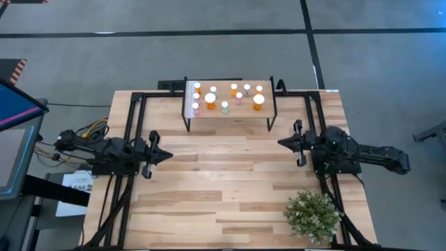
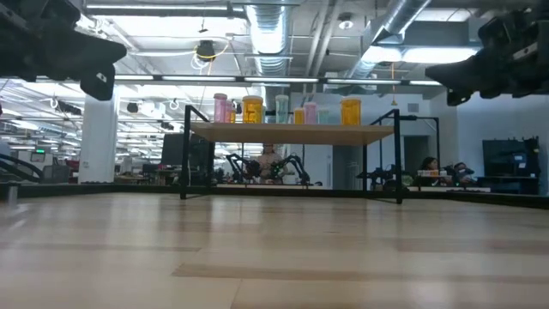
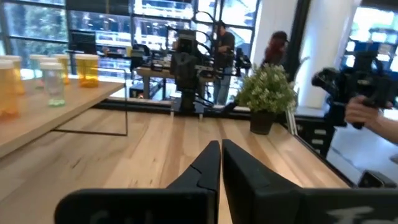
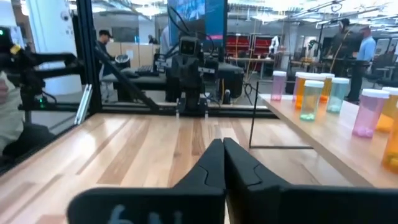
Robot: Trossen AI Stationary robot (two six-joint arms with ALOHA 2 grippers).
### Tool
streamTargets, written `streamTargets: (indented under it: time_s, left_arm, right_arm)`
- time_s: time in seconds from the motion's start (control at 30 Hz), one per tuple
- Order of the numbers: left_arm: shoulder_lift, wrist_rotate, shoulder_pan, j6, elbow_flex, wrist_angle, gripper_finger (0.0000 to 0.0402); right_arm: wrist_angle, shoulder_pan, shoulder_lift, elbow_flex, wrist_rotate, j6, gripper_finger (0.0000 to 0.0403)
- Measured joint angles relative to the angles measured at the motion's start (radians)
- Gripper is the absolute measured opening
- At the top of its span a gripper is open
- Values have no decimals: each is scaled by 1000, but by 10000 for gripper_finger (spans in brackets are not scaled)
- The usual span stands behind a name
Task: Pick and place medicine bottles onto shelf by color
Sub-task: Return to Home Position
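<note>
My left claw (image 1: 164,155) and right claw (image 1: 284,143) both clenched, empty, above desk (image 1: 223,181); medicine bottles (image 1: 211,100) on shelf (image 1: 244,111), well apart from both.

Left arm (image 1: 115,152), right arm (image 1: 355,150) folded low, pointing inward (facing each other); jaws of both pressed together.
</note>
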Motion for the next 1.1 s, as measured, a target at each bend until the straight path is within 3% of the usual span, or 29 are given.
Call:
streamTargets:
  time_s: [0.13,0.37,1.1]
  left_arm:
    - [0,15,0,35,0,-3,0]
    - [0,-91,0,62,4,-16,0]
    - [0,-92,0,73,7,-22,0]
  right_arm:
    - [-22,0,0,0,1,1,15]
    - [-60,-1,0,-1,48,44,40]
    - [-123,-1,0,-2,52,43,42]
